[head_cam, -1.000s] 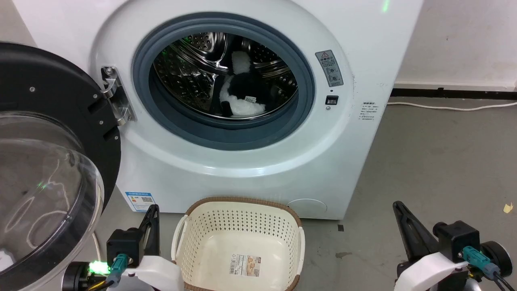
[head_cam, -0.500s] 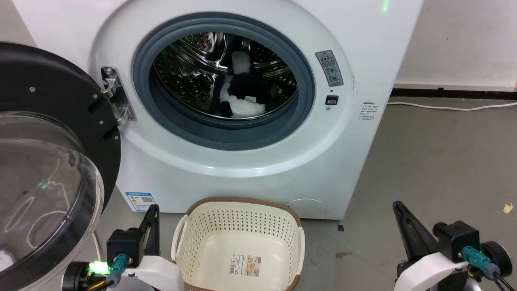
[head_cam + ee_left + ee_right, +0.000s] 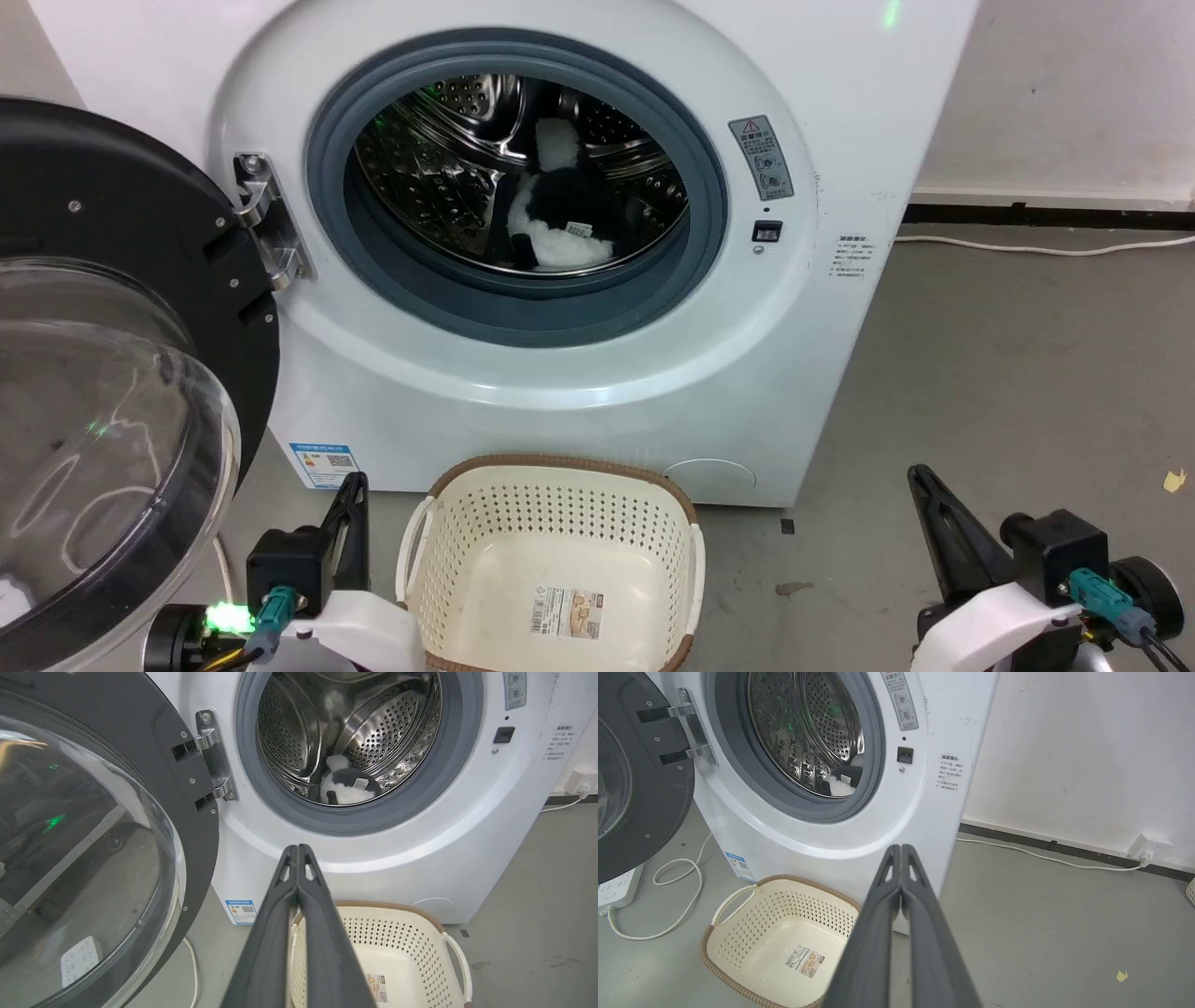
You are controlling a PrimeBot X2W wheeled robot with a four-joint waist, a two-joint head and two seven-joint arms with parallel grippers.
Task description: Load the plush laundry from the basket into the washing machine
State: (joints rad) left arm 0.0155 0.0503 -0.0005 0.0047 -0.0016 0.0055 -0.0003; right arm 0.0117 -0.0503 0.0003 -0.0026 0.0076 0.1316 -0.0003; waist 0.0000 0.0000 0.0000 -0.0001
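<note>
- The grey floor (image 3: 1008, 373) spreads from 3 to 5 o'clock in the head view.
- A white wall (image 3: 1087, 742) stands at 2 o'clock in the right wrist view, with a dark skirting strip (image 3: 1064, 846) along its foot.
- A thin white cable (image 3: 1017, 851) lies on the floor just beside the skirting and reaches a white socket box (image 3: 1150, 845) at 3 o'clock.
- A white power strip (image 3: 619, 886) sits at 9 o'clock, with a white cord (image 3: 696, 900) looped on the floor near it.
- A small yellow scrap (image 3: 1122, 976) lies on the floor at 5 o'clock.

No wording is sharp enough to read. On the washing machine (image 3: 597, 411), a grey label (image 3: 761, 157) with a red warning triangle sits at 3 o'clock of the porthole (image 3: 373, 280). Tiny print lines (image 3: 854, 257) stand beyond it, and a blue QR-code sticker (image 3: 322, 464) is at 7 o'clock. A barcode sticker (image 3: 566, 611) lies on the floor of the basket (image 3: 560, 460).
</note>
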